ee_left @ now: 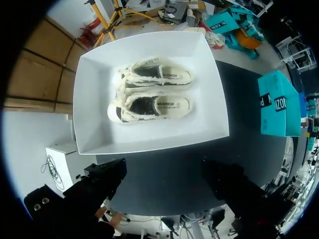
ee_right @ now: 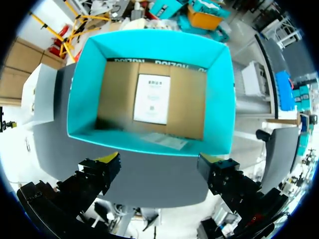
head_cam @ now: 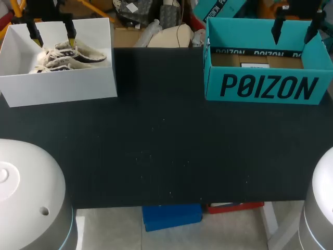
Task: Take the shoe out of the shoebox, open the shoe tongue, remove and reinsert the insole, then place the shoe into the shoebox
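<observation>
A pair of cream shoes with dark trim [head_cam: 67, 57] lies side by side in the white shoebox [head_cam: 62, 86] at the table's far left. My left gripper [head_cam: 52, 35] hangs open above that box, nothing between its fingers. In the left wrist view the two shoes [ee_left: 152, 107] lie well ahead of the open left gripper [ee_left: 164, 174], inside the white shoebox [ee_left: 149, 139]. My right gripper [head_cam: 294, 28] hangs open over the teal box [head_cam: 268, 86] at the far right. In the right wrist view the right gripper [ee_right: 159, 164] is above the teal box [ee_right: 224, 109], which holds no shoe.
A black mat [head_cam: 166, 151] covers the table between the two boxes. A white sheet [ee_right: 153, 98] lies flat on the teal box's cardboard floor. The teal box [ee_left: 276, 107] also shows far off beside the white box in the left wrist view.
</observation>
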`<state>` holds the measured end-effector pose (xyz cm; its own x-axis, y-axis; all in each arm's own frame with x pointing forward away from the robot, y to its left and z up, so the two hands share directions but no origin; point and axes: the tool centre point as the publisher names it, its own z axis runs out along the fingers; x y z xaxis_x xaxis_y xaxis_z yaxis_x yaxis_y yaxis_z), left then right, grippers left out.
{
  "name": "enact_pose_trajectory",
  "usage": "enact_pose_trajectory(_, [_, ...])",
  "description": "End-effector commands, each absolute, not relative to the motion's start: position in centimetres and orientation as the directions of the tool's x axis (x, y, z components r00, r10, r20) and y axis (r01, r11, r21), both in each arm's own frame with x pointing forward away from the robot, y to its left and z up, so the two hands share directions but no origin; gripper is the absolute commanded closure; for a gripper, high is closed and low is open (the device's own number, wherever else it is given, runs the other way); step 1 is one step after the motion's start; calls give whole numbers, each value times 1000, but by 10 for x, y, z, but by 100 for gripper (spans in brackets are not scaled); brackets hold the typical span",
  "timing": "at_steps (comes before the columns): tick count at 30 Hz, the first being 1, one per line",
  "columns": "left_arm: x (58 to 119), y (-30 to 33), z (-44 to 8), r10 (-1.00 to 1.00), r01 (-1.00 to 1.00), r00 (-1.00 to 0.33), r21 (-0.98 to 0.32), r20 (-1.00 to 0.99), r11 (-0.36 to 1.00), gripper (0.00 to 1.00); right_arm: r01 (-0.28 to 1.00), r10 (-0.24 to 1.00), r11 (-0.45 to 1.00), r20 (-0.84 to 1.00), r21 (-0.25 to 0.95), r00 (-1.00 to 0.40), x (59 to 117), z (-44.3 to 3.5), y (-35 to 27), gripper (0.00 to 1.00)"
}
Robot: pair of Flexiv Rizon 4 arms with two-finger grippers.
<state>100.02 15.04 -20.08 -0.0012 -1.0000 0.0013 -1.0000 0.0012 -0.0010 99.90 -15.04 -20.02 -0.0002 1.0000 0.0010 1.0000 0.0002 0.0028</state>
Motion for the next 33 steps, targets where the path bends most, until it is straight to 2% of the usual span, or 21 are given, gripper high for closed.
enact_pose_trajectory(1, [1000, 150, -199, -996, -996, -86, -7, 17, 85, 0, 1000, 1000, 0, 1, 3, 0, 999, -200, -150, 0])
enact_pose_trajectory(5, [1008, 148, -191, -924, -923, -381, -65, 0, 380, 0, 1000, 1000, 0, 1, 3, 0, 999, -200, -150, 0])
enact_pose_trajectory(6, [1016, 143, -193, -951, -950, -294, -80, -91, 302, 0, 1000, 1000, 0, 1, 3, 0, 999, -200, -150, 0])
enact_pose_trajectory(21, [1016, 143, -193, -951, -950, -294, -80, -91, 302, 0, 1000, 1000, 0, 1, 3, 0, 999, -200, -150, 0])
enact_pose_trajectory(22, [1019, 138, -191, -897, -892, -436, -96, -79, 442, 0, 1000, 1000, 0, 1, 3, 0, 999, -200, -150, 0])
enact_pose_trajectory(23, [1020, 136, -189, -859, -849, -511, -140, -20, 509, 0, 1000, 1000, 0, 1, 3, 0, 999, -200, -150, 0])
enact_pose_trajectory(24, [1021, 137, -188, -837, -824, -546, -157, -39, 545, 0, 1000, 1000, 0, 1, 3, 0, 999, -200, -150, 0])
enact_pose_trajectory(25, [1022, 135, -185, -717, -698, -683, -166, -139, 697, 0, 1000, 1000, 0, 1, 3, 0, 999, -200, -150, 0])
enact_pose_trajectory(26, [1022, 135, -184, -643, -620, -752, -178, -146, 764, 0, 1000, 1000, 0, 1, 3, 0, 999, -200, -150, 0])
enact_pose_trajectory(29, [1020, 141, -180, -367, -336, -904, -167, -219, 927, 0, 1000, 1000, 0, 1, 3, 0, 999, -200, -150, 0])
enact_pose_trajectory(33, [1011, 151, -177, 1, 34, -930, -84, -367, 996, 0, 1000, 1000, 0, 1, 3, 0, 999, -200, -150, 0])
